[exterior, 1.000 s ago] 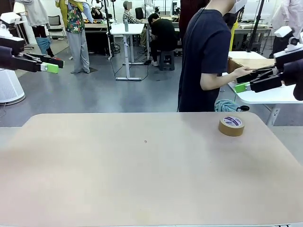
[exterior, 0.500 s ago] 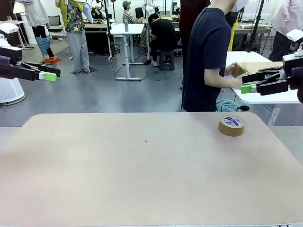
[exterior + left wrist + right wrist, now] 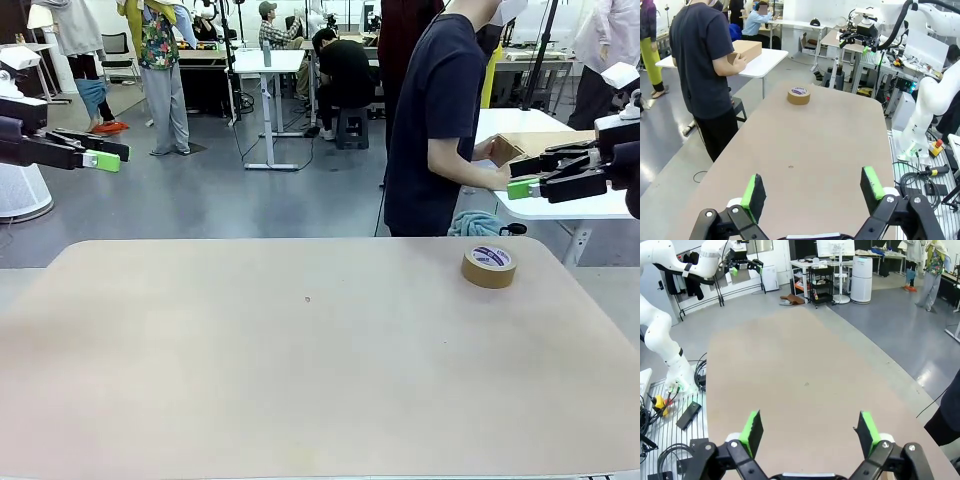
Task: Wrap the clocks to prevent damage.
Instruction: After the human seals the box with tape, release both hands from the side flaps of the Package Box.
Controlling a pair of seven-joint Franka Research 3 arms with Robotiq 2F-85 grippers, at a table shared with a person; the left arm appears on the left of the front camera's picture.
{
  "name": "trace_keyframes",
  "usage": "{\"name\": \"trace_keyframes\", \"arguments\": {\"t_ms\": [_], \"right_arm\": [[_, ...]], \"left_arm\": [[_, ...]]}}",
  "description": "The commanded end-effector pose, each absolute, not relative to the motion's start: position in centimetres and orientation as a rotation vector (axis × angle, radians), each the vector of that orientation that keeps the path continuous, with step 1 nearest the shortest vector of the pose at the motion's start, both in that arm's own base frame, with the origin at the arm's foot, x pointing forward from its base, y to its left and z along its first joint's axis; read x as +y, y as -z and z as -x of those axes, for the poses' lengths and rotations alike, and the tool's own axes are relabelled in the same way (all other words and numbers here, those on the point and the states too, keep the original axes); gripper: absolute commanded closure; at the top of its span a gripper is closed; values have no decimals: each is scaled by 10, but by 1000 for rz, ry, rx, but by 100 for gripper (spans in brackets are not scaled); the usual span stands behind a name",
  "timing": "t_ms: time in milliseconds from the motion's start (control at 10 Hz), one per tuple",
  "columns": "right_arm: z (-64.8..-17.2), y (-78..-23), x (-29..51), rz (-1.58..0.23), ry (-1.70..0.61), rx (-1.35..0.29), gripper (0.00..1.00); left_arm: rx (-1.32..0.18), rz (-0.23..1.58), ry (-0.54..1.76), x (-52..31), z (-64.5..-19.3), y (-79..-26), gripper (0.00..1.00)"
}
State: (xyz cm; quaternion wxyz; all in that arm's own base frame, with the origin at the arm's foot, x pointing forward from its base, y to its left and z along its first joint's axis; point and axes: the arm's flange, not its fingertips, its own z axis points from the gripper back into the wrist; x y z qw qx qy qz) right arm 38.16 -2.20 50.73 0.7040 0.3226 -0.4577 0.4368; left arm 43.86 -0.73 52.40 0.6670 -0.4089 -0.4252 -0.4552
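**A:** Brown tape roll (image 3: 489, 266) sits on the table (image 3: 300, 380) far right in the front view, no clocks anywhere. Left gripper (image 3: 103, 155) and right gripper (image 3: 522, 184) hang off to the sides, jaws wide, empty.

**B:** Left wrist view: the person (image 3: 705, 65) has a cardboard box (image 3: 746, 50) on a side table (clocks inside, maybe?). I'd wait for a handover. Right wrist view: right gripper's pads (image 3: 751, 426) spread wide over bare tabletop, nothing blocking.

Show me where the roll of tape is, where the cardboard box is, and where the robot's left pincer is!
roll of tape (image 3: 489, 266), front view, on its brown side wall.
cardboard box (image 3: 746, 50), left wrist view, on its side face.
left pincer (image 3: 813, 187), left wrist view, midway between its green-padded fingertips, open.
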Motion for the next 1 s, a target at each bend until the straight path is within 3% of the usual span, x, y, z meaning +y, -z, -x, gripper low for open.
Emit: {"name": "trace_keyframes", "arguments": {"t_ms": [0,900], "right_arm": [[-385,-508,-20,-742,-942,-1033,0],[-385,-508,-20,-742,-942,-1033,0]], "left_arm": [[-973,936,1025,-7,-439,-527,0],[-973,936,1025,-7,-439,-527,0]]}}
